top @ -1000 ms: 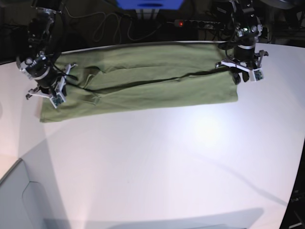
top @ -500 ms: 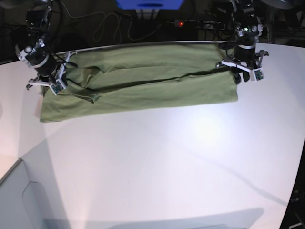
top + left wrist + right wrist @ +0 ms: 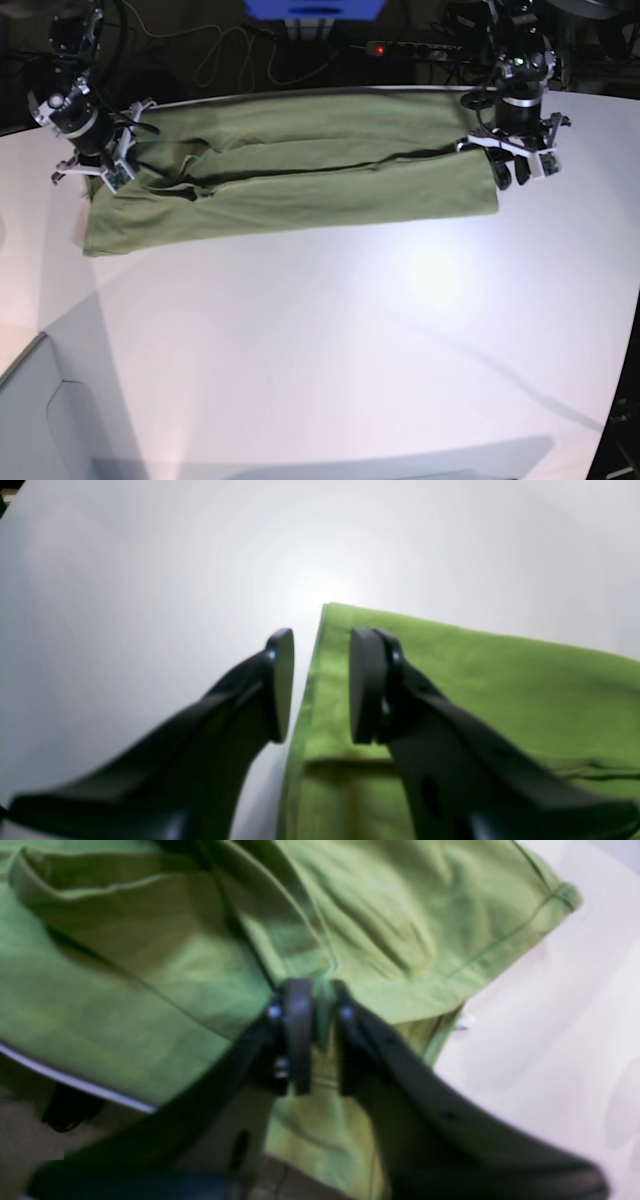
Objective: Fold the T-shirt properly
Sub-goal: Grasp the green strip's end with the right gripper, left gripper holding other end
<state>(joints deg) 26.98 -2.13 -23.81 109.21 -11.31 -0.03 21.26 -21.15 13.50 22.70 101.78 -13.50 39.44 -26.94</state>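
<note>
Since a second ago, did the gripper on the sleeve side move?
Yes. The right gripper went up the base view toward the table's back edge, tugging the T-shirt along.

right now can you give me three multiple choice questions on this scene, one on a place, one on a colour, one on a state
1. Where on the table does the T-shirt lie?
A. along the far edge
B. in the near half
C. hanging off the near edge

2. What colour is the T-shirt?
A. navy blue
B. olive green
C. red

3. How does the left gripper stand?
A. clamped on a sleeve
B. holding the cloth in the air
C. open, with nothing between its fingers

Answers:
1. A, as the base view shows the cloth stretched along the far edge, with the near half of the table bare.
2. B, as all three views show plain green cloth.
3. C, as the left wrist view shows a clear gap between the pads, above the shirt's side edge.
</note>
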